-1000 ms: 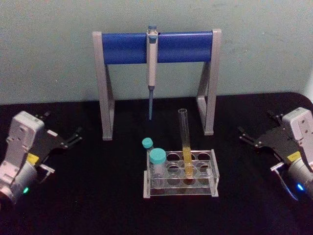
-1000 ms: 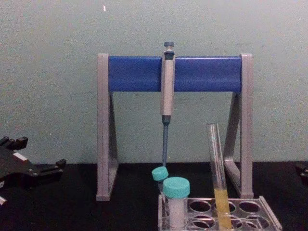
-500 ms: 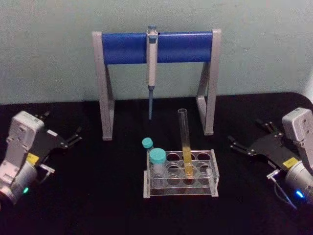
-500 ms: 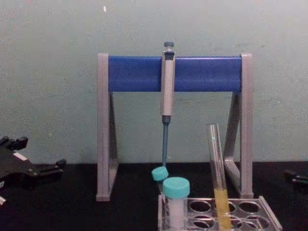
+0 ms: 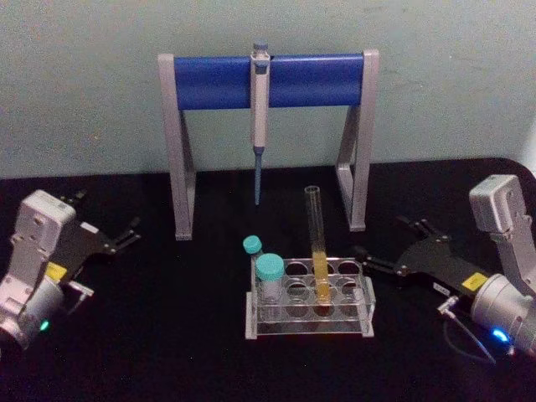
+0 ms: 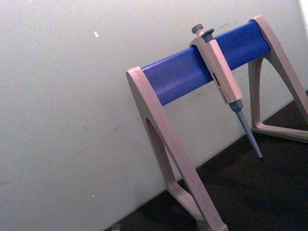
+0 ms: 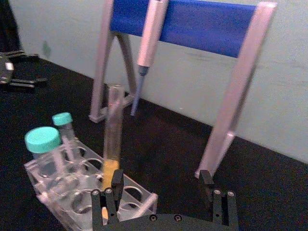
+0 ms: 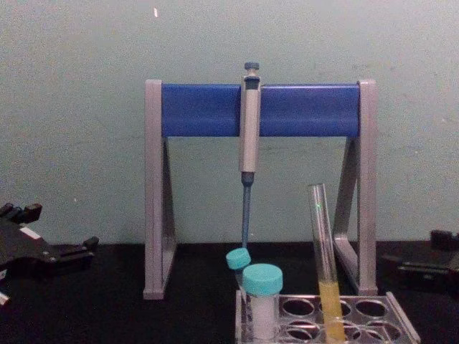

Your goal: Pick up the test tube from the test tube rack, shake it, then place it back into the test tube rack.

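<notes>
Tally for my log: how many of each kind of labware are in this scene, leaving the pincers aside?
Test tube: 1
Teal-capped vials: 2
Pipette: 1
Test tube rack: 1
Stand: 1
Total: 6

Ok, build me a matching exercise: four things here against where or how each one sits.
1. test tube
2. pipette
3. left gripper
4. right gripper

A. open, near the test tube rack's right end
B. hanging on the blue crossbar
C. leaning in the test tube rack
D. open, far to the left

Pairs: 1-C, 2-B, 3-D, 4-A
</notes>
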`<state>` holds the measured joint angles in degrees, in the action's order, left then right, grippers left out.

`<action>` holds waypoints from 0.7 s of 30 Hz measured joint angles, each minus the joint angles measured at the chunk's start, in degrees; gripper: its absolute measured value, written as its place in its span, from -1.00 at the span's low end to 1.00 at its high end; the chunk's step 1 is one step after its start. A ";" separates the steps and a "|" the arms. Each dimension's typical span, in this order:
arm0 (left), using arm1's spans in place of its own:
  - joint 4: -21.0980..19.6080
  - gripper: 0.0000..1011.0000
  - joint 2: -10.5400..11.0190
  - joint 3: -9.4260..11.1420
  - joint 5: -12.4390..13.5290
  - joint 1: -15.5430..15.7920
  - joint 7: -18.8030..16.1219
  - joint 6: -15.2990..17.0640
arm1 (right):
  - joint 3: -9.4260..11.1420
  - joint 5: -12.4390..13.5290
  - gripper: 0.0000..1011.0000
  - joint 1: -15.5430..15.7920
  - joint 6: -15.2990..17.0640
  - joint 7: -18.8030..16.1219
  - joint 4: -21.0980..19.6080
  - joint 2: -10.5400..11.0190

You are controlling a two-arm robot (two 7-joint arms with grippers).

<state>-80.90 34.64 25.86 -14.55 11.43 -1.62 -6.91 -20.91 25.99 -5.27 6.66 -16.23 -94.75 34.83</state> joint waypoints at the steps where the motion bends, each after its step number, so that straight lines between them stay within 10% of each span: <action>1: 0.00 1.00 0.00 0.00 0.00 0.00 0.00 0.00 | -0.09 0.09 0.98 -0.22 0.32 -0.45 0.00 -0.18; 21: 0.00 1.00 0.00 0.00 0.00 0.00 0.00 0.00 | -2.66 -0.14 0.98 -7.27 3.70 -7.92 4.02 -5.40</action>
<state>-80.90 34.65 25.86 -14.55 11.43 -1.62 -6.91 -23.58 25.85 -12.55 10.36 -24.15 -90.73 29.43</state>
